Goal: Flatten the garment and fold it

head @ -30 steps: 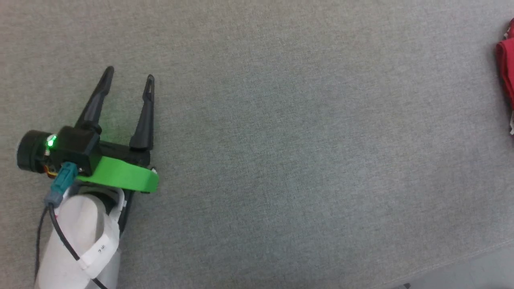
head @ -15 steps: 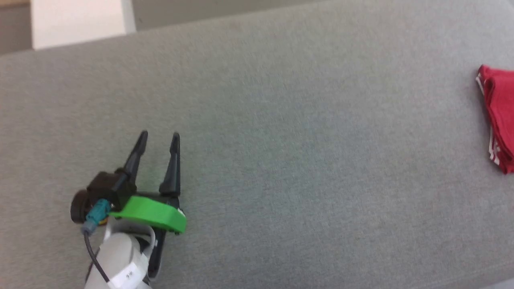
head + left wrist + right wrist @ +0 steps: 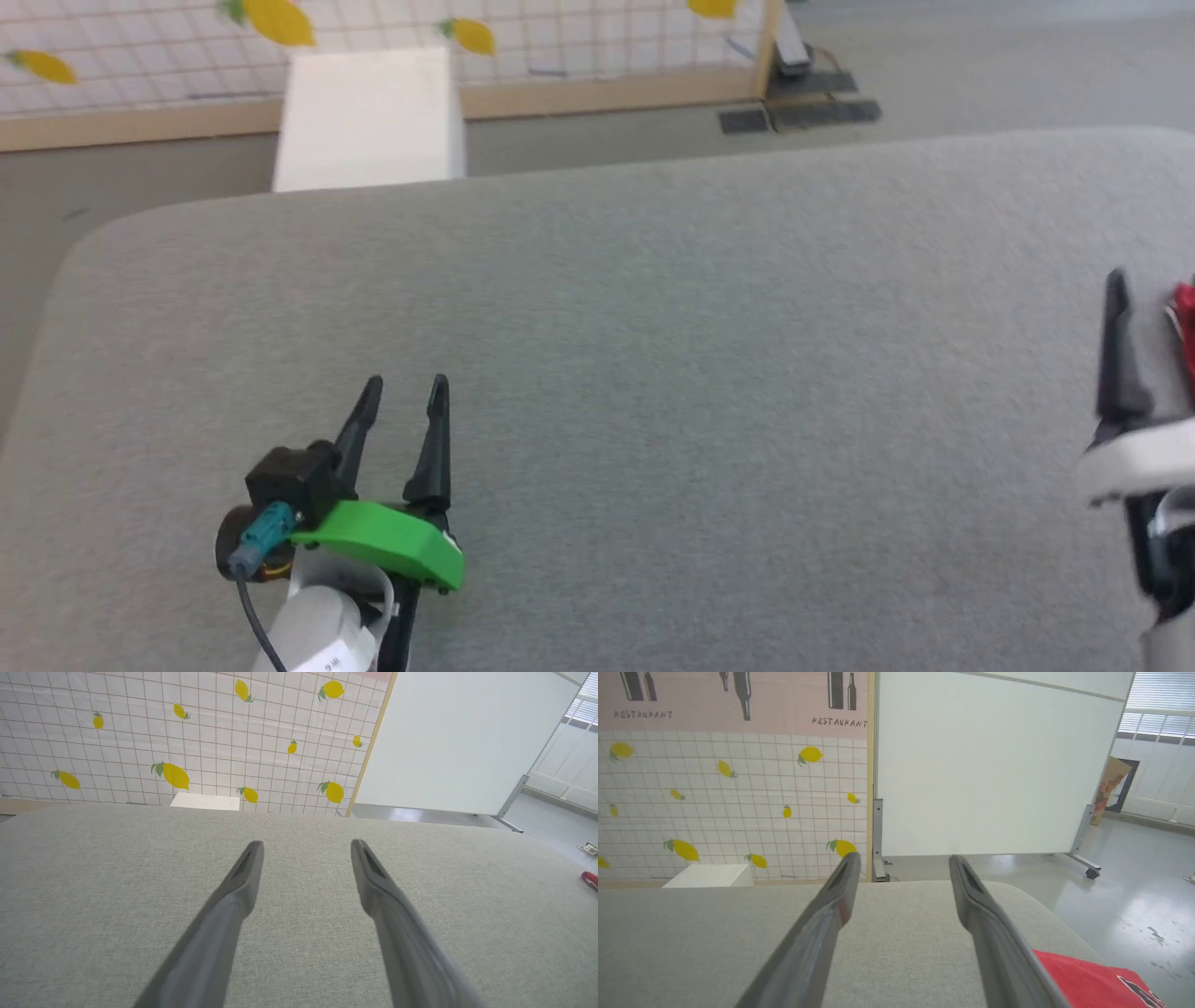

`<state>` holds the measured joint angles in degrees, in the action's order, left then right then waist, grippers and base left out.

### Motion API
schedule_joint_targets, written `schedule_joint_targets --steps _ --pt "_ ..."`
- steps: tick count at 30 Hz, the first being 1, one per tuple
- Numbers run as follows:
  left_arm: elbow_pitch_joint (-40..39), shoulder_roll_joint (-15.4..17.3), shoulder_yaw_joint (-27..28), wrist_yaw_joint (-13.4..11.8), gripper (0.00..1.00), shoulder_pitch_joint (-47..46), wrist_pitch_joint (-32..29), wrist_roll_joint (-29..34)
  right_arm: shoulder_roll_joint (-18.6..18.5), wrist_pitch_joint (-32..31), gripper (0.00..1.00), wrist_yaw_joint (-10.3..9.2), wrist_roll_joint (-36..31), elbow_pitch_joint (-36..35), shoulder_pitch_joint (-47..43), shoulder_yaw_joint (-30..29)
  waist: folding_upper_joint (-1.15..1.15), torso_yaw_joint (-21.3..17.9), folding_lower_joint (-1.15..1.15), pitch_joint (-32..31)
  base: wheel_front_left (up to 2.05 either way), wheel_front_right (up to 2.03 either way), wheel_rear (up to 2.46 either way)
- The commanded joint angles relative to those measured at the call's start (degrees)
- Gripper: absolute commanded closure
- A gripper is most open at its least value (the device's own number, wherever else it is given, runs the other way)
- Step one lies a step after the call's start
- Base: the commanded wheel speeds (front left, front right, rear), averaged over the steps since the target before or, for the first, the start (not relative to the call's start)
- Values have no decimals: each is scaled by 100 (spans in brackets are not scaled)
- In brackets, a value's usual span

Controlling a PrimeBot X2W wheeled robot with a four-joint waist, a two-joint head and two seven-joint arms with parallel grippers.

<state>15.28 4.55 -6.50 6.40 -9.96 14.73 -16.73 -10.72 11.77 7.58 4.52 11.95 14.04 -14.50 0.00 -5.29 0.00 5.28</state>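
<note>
Since a second ago the head camera has tipped upward: the far edge of the grey table (image 3: 653, 308) has come into sight, along with the floor and a white box (image 3: 369, 117) beyond it. The right gripper (image 3: 903, 858) has also entered the head view at the table's right side, where earlier only the garment (image 3: 1087, 980) showed.

The left gripper (image 3: 406, 383) hovers over the near left part of the table. Its two dark fingers are spread, with bare grey cloth between them, and it holds nothing. The right gripper is likewise released, its fingers standing wide over the table's right part with nothing between them.

The garment lies on the table near its right edge, just beside the right gripper's outer finger. It is a patch of red fabric with a bit of black, white-edged lettering showing. In the head view only a sliver of red shows past the dark finger, so I cannot tell how neatly it is folded or whether the finger touches it. The rest of the table top is bare. Beyond the table's far edge stand a lemon-patterned tiled wall (image 3: 187, 742) and a white partition panel (image 3: 994, 765).
</note>
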Motion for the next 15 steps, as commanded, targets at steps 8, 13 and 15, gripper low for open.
schedule_joint_targets --steps 8,13,15 --pt "155 -89 -41 -53 0 253 26 7 616 -297 0 -9 24 -1177 -1201 156 0 571 0 -593 0 0 0" --pt "256 -114 -76 -50 0 378 26 41 733 -282 0 -9 1 -1226 -1624 354 0 643 0 -689 0 0 0" --pt "284 -122 -87 -48 0 416 26 49 757 -295 0 -9 -23 -1213 -1750 447 0 671 0 -712 0 0 0"
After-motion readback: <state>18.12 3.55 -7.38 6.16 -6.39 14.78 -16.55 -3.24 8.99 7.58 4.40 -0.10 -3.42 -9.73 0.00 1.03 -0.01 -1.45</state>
